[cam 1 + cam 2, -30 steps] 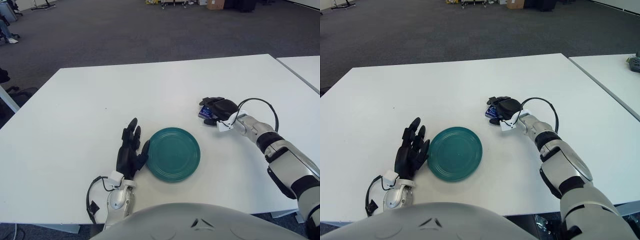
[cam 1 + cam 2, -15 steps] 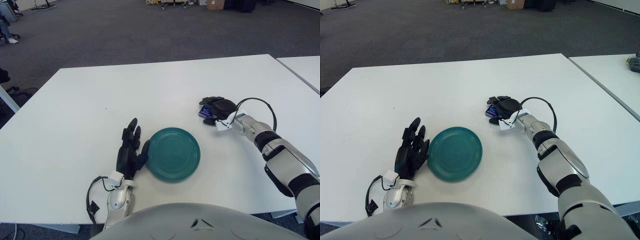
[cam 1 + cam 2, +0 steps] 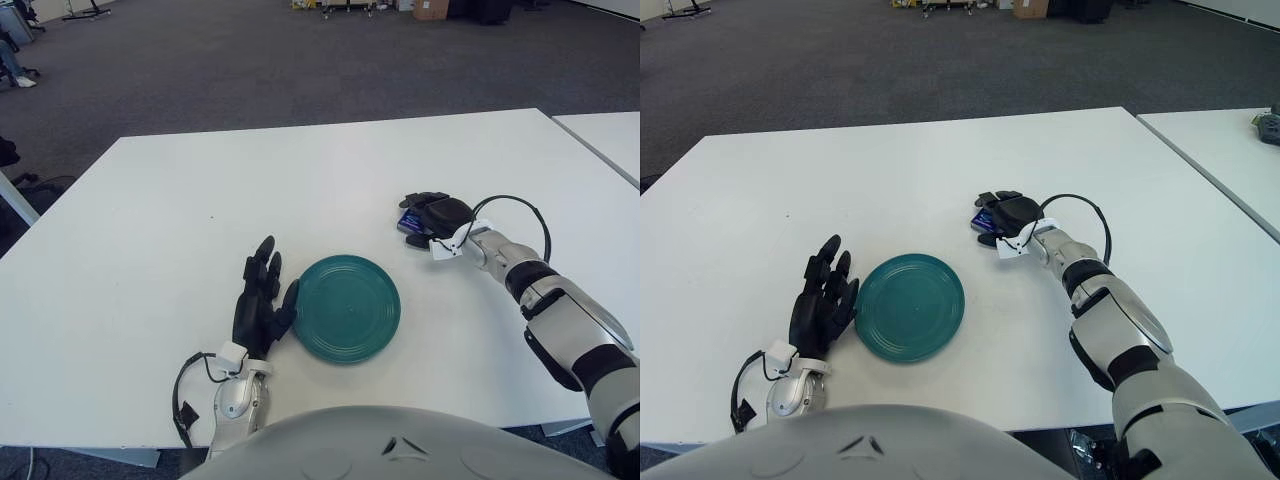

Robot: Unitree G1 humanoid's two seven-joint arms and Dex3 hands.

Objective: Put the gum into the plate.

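A broad white rectangular table (image 3: 330, 160) fills the foreground. Beyond it stretches a dark grey carpeted floor (image 3: 250, 60). A second white table (image 3: 610, 135) stands just beside it on the right, a narrow gap between them. Far back along the top edge, indistinct furniture and a brown cardboard box (image 3: 431, 9) stand.

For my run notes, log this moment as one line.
right robot hand: over gum on table, grasp unclear | left robot hand: open, left of plate | plate: empty | gum not yet moved
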